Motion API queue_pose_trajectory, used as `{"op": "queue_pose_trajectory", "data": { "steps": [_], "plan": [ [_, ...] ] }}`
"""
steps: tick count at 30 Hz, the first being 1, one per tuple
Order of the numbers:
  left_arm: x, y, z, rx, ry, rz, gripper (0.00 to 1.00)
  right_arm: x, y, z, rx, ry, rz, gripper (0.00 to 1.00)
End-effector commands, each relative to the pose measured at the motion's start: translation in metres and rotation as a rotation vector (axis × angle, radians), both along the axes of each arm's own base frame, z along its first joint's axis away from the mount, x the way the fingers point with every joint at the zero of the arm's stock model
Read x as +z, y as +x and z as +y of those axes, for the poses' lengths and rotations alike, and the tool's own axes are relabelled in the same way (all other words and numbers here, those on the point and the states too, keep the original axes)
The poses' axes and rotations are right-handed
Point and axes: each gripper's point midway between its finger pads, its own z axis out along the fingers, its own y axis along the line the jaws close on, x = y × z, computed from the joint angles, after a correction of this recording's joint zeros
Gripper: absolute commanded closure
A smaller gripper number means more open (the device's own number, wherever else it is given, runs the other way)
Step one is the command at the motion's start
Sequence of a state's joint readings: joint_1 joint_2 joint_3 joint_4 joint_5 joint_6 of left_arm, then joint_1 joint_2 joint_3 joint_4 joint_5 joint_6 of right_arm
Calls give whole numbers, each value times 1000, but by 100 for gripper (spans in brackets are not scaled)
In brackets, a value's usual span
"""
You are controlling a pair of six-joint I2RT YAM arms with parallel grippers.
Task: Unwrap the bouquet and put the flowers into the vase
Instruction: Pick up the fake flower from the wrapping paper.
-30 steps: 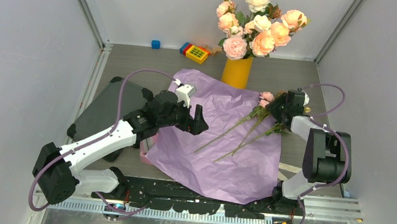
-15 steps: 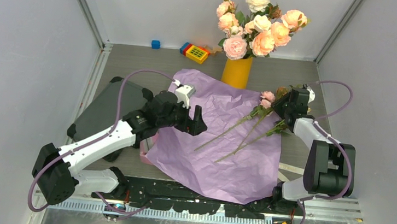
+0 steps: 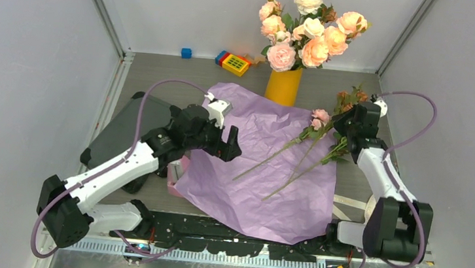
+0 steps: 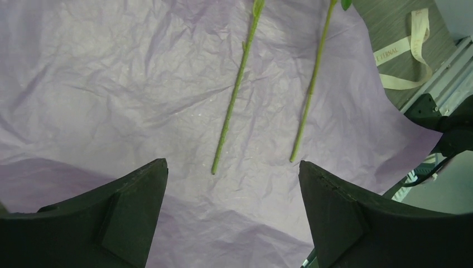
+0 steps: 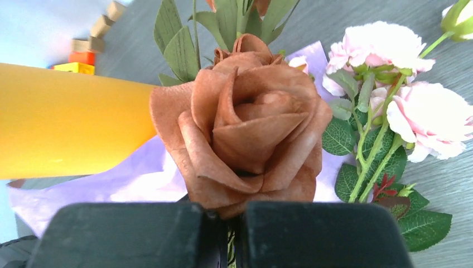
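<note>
One at a time, by the look of it: grips the rusty brown rose (image 5: pixel 251 128) by the stem just under its head, right gripper (image 5: pixel 226 223) clamped shut on it, probably to carry it across to the yellow-orange vase (image 3: pixel 283 86) standing near at the lilac paper's (image 3: pixel 262 195) far edge; holds left gripper (image 4: pixel 233 223) wide and empty over that spread paper and the two green stems (image 4: pixel 234 100) flat on it, seemingly awaiting their own turn

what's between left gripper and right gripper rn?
Top view: crinkled lilac paper with two loose flowers lying on it, pink heads nearest the right gripper, shut on a brown rose.
</note>
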State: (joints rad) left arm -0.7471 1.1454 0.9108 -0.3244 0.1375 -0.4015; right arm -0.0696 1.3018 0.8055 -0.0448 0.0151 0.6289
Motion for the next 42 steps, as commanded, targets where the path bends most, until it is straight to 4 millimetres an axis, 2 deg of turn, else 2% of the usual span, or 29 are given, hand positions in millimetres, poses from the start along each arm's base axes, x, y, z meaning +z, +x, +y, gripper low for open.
{"op": "queue_pose_trajectory", "data": {
  "steps": [1,2,3,5,6,9,11,15,20,26,31,37,39,42],
  "plan": [
    [41,16,24,-19,26,-96,10,79,-5,-3,22,-67,-185,100],
    [45,19,30,-24,27,-98,10,99,-12,3,57,-68,-239,100],
    [48,22,37,-23,24,-91,9,111,-16,4,75,-91,-271,100],
    [53,28,51,-22,17,-69,10,153,-33,9,108,-131,-395,100],
    [54,31,59,-17,16,-56,9,166,-37,10,117,-157,-436,100],
    [58,47,91,54,28,-46,9,224,-59,18,153,-215,-621,100],
    [61,54,102,96,30,-58,9,256,-71,24,170,-250,-733,100],
    [62,66,117,159,39,-98,9,307,-87,31,174,-304,-897,100],
    [46,74,133,214,112,-118,9,359,-106,38,179,-352,-1057,100],
    [34,77,133,219,115,-103,9,411,-129,69,309,-345,-1263,100],
    [34,77,135,227,119,-109,9,448,-145,85,357,-367,-1426,100],
    [33,76,139,241,135,-117,9,463,-141,114,442,-422,-1521,100],
    [32,77,140,243,141,-117,9,462,-137,131,485,-431,-1539,100],
    [30,77,141,247,147,-116,9,462,-135,145,518,-455,-1565,100]
  ]
}}
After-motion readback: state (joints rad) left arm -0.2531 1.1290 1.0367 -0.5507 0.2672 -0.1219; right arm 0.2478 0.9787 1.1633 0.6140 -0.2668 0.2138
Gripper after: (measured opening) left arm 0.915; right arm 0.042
